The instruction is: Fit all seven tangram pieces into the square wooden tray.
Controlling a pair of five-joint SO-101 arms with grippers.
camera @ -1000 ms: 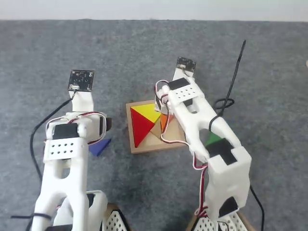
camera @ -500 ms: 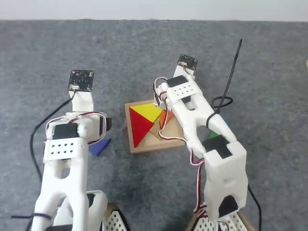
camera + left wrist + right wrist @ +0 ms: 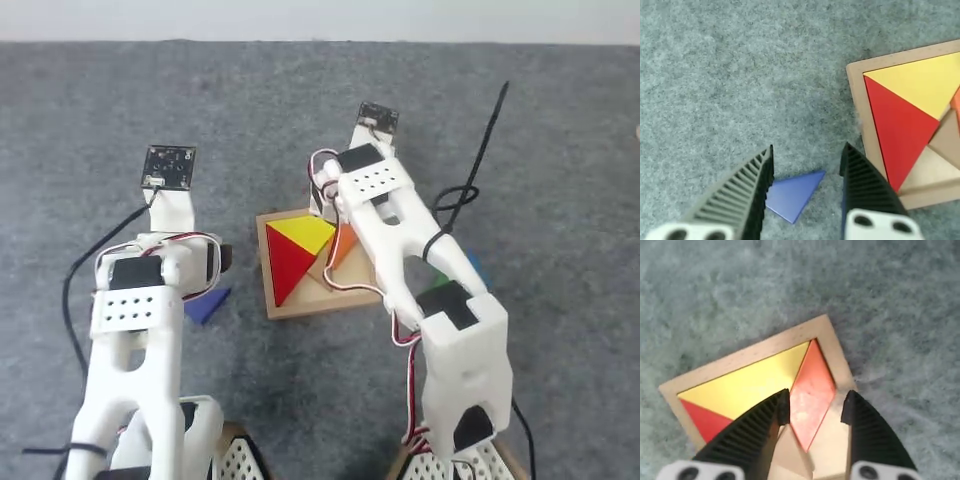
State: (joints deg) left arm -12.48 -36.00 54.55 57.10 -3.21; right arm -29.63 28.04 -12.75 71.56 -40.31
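The square wooden tray (image 3: 322, 303) holds a yellow triangle (image 3: 300, 232), a red triangle (image 3: 289, 268) and an orange piece (image 3: 343, 247). In the right wrist view the orange piece (image 3: 812, 387) lies flat beside the yellow triangle (image 3: 747, 385), inside the tray (image 3: 765, 342). My right gripper (image 3: 815, 402) hangs open just above it, one finger on each side. My left gripper (image 3: 807, 160) is open above the carpet, with a blue triangle (image 3: 792, 192) lying between its fingers. That blue triangle (image 3: 207, 305) lies left of the tray (image 3: 856, 95).
A green piece (image 3: 437, 283) and a light blue piece (image 3: 476, 268) lie on the grey carpet right of the tray, mostly hidden by the right arm. A black cable (image 3: 480, 165) runs across the carpet at the back right.
The right arm has stretched farther back and a little to the left over the tray. The tray has shifted slightly left. The left arm has kept still.
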